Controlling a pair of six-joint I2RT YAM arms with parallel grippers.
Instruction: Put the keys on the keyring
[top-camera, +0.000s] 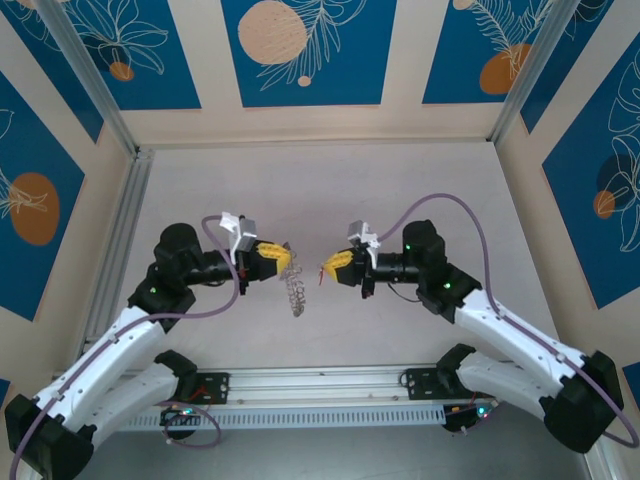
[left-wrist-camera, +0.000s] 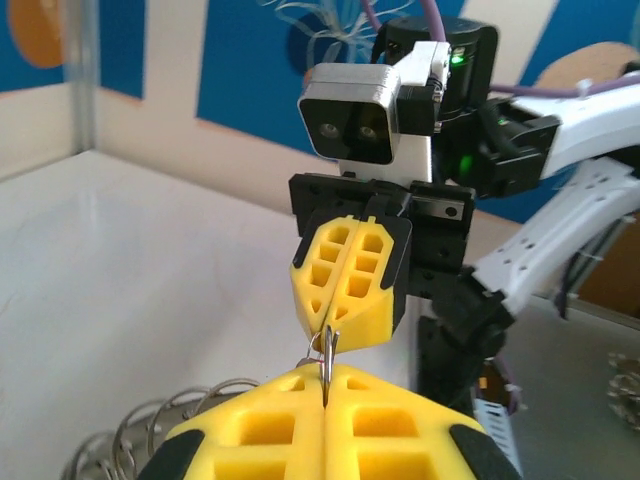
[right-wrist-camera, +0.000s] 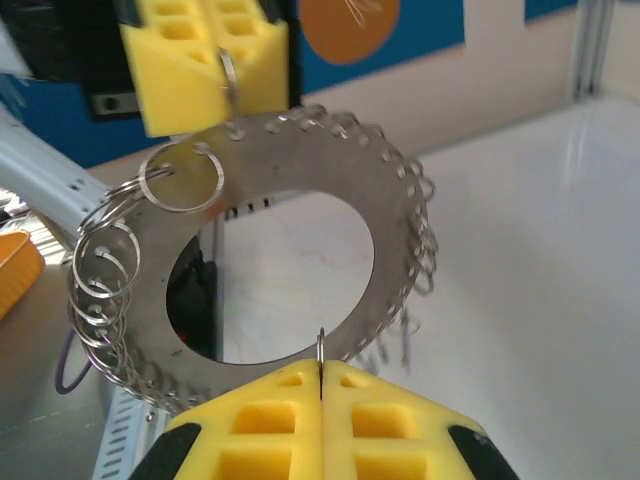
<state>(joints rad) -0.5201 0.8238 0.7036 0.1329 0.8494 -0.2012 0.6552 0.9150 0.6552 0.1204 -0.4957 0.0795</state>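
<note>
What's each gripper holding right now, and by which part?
Left gripper pinches one silver loop on the rim of the keyring, which hangs below. Right gripper pinches a thin piece edge-on, probably the red key.

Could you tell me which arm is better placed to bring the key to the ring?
Right. The right gripper is shut on the red key, tip facing the keyring, which hangs from the shut left gripper.
</note>
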